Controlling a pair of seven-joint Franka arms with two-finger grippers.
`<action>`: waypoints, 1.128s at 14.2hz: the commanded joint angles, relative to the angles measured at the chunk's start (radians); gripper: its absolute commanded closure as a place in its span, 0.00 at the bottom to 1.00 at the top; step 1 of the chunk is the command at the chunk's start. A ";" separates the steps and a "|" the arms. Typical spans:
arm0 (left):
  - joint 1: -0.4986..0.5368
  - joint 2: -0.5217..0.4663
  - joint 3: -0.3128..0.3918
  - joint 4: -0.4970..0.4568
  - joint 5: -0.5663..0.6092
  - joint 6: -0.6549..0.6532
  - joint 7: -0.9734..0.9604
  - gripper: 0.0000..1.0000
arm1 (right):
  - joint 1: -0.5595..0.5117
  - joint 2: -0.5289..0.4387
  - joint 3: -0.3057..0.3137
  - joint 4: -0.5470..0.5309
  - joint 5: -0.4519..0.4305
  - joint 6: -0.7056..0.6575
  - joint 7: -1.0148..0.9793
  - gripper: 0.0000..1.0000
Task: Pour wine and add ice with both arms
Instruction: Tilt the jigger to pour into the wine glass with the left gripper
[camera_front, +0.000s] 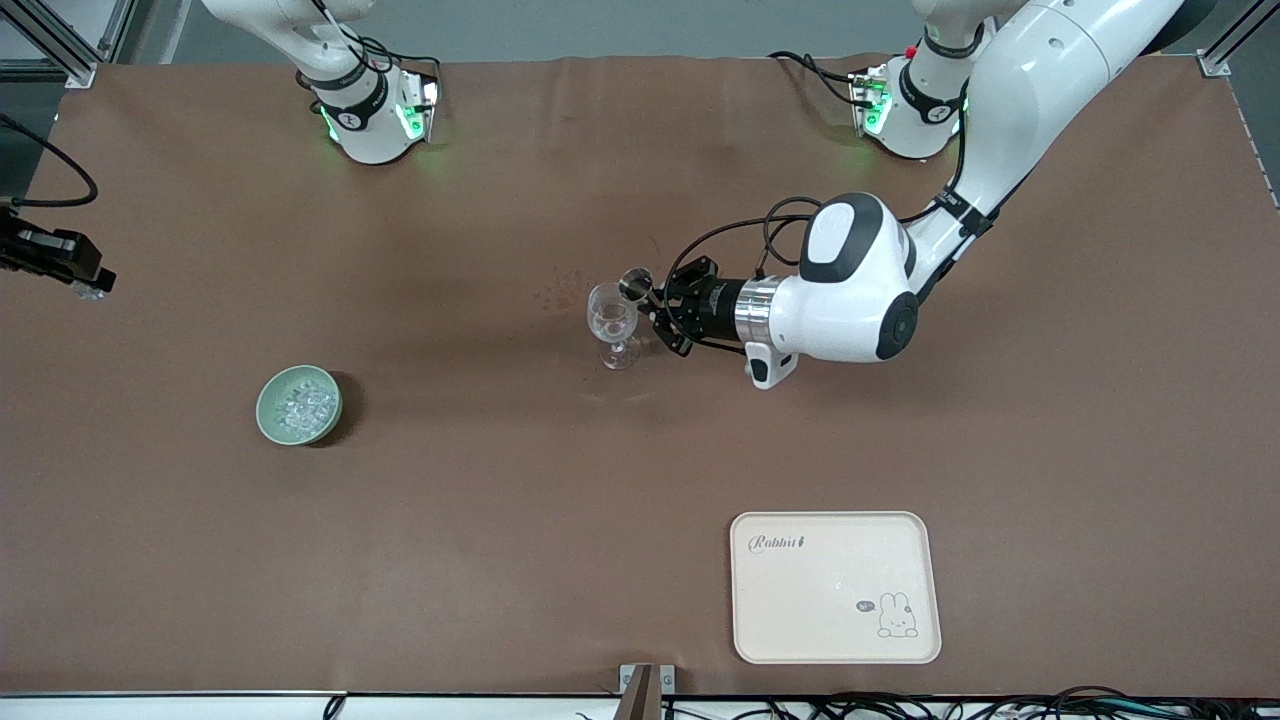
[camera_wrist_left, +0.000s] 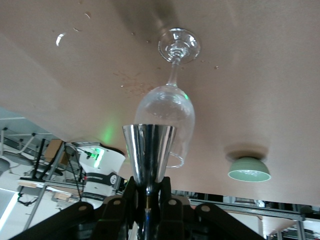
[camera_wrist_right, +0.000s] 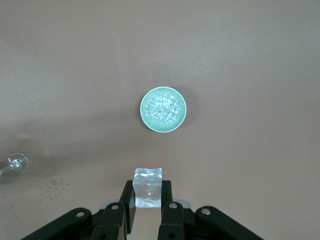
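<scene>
— Near the middle of the front view, what stands on the counter (camera_front: 500, 560)?

— 1 clear stemmed glass (camera_front: 612, 322), upright on the brown cover. The left gripper (camera_front: 650, 300) reaches in sideways from the frame's right, and its jaws are closed on a small steel measuring cup (camera_front: 634, 284) whose mouth sits just beside the glass rim, at about rim height.

— Does the left wrist view agree?

— Yes. The cup (camera_wrist_left: 148, 152) fills the lower centre, its stem pinched in the gripper (camera_wrist_left: 147, 192), and the glass bowl (camera_wrist_left: 167, 117) is right against it. Whether cup and glass touch, I cannot tell.

— And the right gripper?

— At the left edge of the front view, the right gripper (camera_front: 88, 285) is up in the air near the counter's edge. In the right wrist view its jaws (camera_wrist_right: 148, 197) are clamped on 1 ice cube (camera_wrist_right: 148, 187), which sticks out past the fingertips.

— Where is the rest of the ice?

— In the pale green bowl (camera_front: 270, 420), lower left of centre in the front view, a pile of clear lumps (camera_front: 306, 405). The right wrist view shows that bowl (camera_wrist_right: 145, 116) mid-frame, well apart from the held cube.

— Anything else?

— A cream tray (camera_front: 780, 620) with a rabbit drawing, lower right of the front view.
</scene>
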 joint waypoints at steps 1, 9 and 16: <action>-0.023 -0.029 0.006 -0.003 0.049 0.024 -0.070 0.99 | 0.003 -0.008 0.001 -0.012 -0.005 0.005 0.013 0.99; -0.086 -0.010 0.013 0.038 0.265 0.024 -0.297 0.99 | 0.002 -0.008 0.001 -0.013 -0.005 0.003 0.013 0.99; -0.137 0.007 0.014 0.063 0.455 0.020 -0.468 0.99 | 0.000 -0.008 0.001 -0.013 -0.002 0.005 0.011 0.99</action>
